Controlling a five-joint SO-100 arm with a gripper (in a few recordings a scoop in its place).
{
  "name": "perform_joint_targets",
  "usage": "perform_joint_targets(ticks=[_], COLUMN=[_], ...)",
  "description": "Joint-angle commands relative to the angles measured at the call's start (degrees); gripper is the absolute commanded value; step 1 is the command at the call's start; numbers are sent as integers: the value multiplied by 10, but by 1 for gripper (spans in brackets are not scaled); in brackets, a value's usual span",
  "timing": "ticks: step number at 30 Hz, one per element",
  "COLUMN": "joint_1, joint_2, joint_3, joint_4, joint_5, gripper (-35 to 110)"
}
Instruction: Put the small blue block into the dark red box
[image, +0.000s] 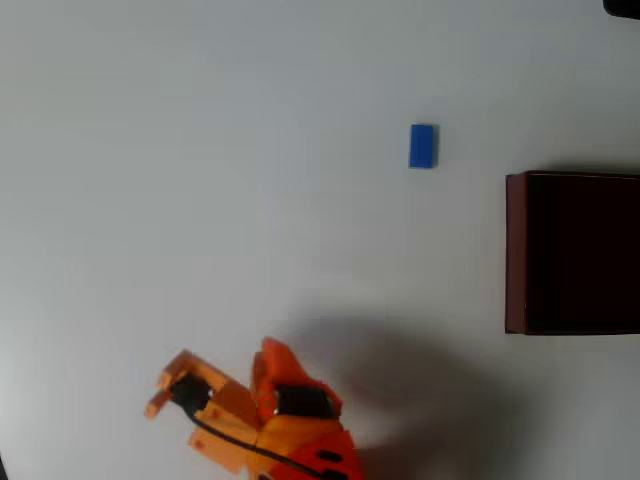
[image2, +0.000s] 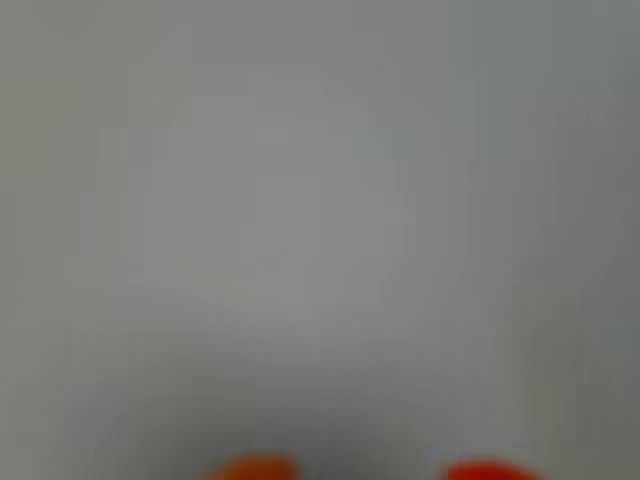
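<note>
The small blue block (image: 423, 146) lies alone on the white table (image: 200, 150), just up and left of the dark red box (image: 516, 252) in the overhead view. The orange gripper (image2: 372, 470) sits well apart near the bottom edge, its 2 fingertips (image2: 255, 468) spread with bare table between them, grasping nothing.

one small blue block (image: 423, 146) lies on the white table (image: 200, 180), toward its upper right. one dark red box (image: 572, 253) sits at the table's right edge. one orange arm with one gripper (image: 268, 352) is at the bottom edge.
</note>
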Motion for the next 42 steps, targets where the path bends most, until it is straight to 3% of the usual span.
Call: perform_joint_targets(ticks=[1, 4, 10, 18, 32, 42], joint_1=[33, 63, 74, 91, 179, 241], joint_2=[-10, -79, -402, -475, -814, -933], joint_3=[-59, -117, -312, -306, -533, -631], joint_4=[18, 25, 47, 6, -49, -70], joint_5=[128, 188, 312, 475, 446, 402], gripper=[12, 13, 16, 18, 19, 20])
